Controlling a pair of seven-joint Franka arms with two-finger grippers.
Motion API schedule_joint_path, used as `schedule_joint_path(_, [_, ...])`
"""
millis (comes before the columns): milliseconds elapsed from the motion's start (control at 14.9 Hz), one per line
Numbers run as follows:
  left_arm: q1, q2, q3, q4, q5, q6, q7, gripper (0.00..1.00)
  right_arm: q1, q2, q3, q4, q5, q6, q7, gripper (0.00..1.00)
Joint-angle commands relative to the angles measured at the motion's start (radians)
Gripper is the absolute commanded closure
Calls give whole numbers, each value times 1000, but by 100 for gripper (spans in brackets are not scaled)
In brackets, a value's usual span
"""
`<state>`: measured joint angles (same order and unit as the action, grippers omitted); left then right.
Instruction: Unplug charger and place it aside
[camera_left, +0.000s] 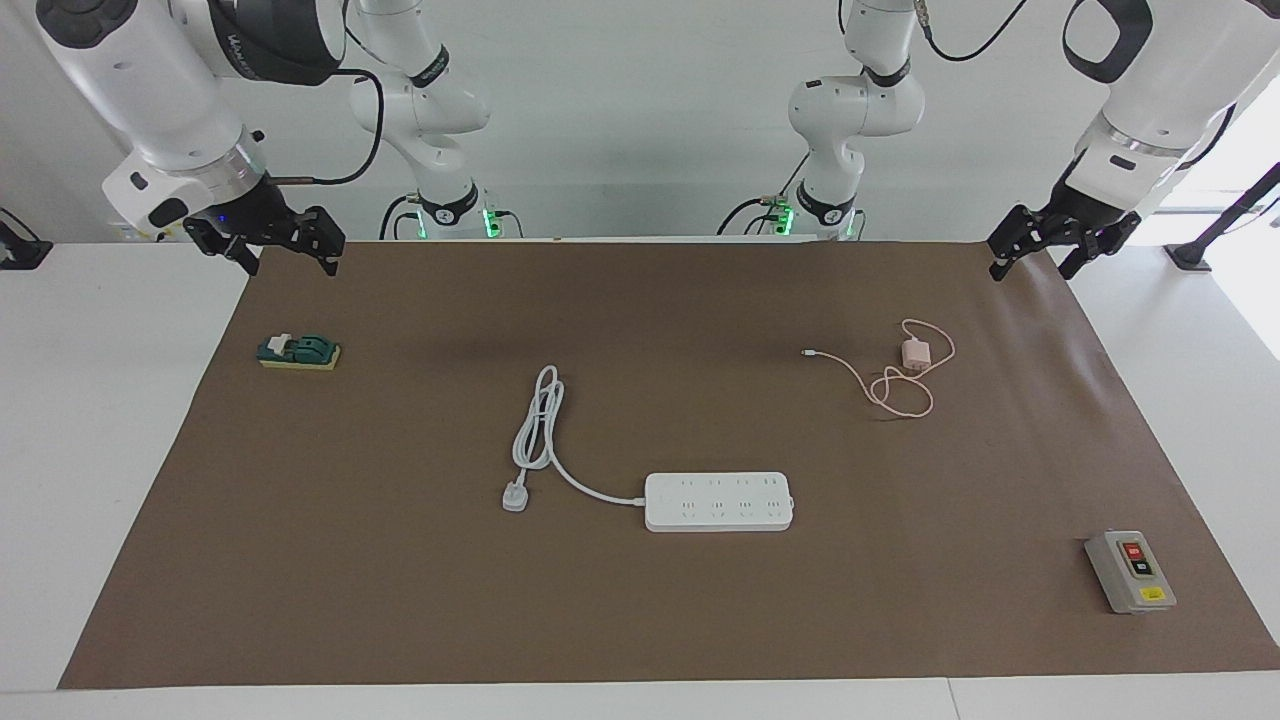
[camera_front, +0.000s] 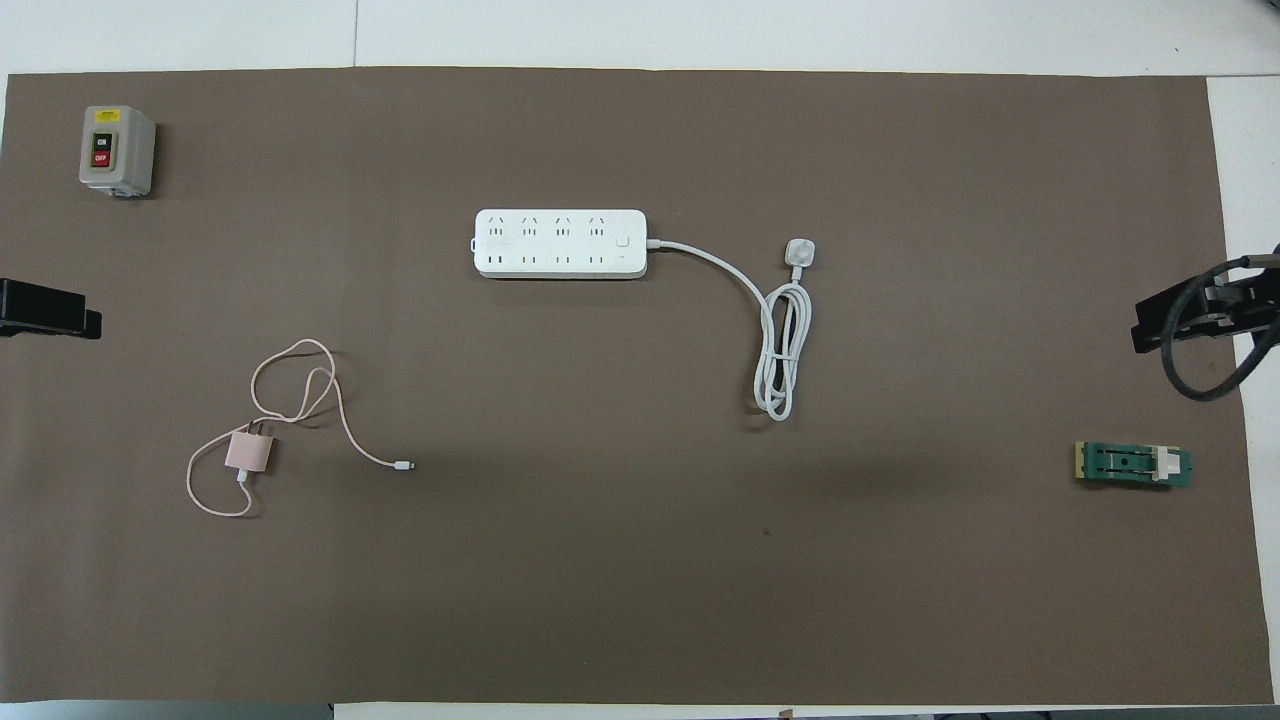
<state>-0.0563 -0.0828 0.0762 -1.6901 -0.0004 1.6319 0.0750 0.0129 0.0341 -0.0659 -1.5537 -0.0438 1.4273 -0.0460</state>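
A small pale pink charger (camera_left: 915, 353) lies flat on the brown mat toward the left arm's end of the table, unplugged, its prongs bare. Its thin pink cable (camera_front: 300, 385) curls around it in loose loops and ends in a tiny white connector (camera_front: 403, 465), resting on the mat.

A brown mat (camera_front: 640, 600) covers the table. The pink charger (camera_front: 248, 453) lies on it toward the left arm's end, with its thin cable (camera_front: 300, 385) looped around it. It is not plugged in. The white power strip (camera_front: 560, 243) lies farther from the robots, well apart. A grey box (camera_front: 117, 150) sits in a corner. A green block (camera_front: 1133, 464) lies toward the right arm's end.
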Motion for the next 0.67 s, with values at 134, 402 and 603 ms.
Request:
schedule_joint_path(134, [-45,-23,8,-10,54,-24,6,0,-36,-19,8,-66,18,58,6,0])
schedule_joint_path(402, [-46,-23,4,-8,53,-27,-1,0,-45,-16,1,-63,22,58,20,0])
schedule_joint_path(603, [-46,-25,-6,-7,45,-23,-9,0,-45,-17,1,-65,22,61,20,0])
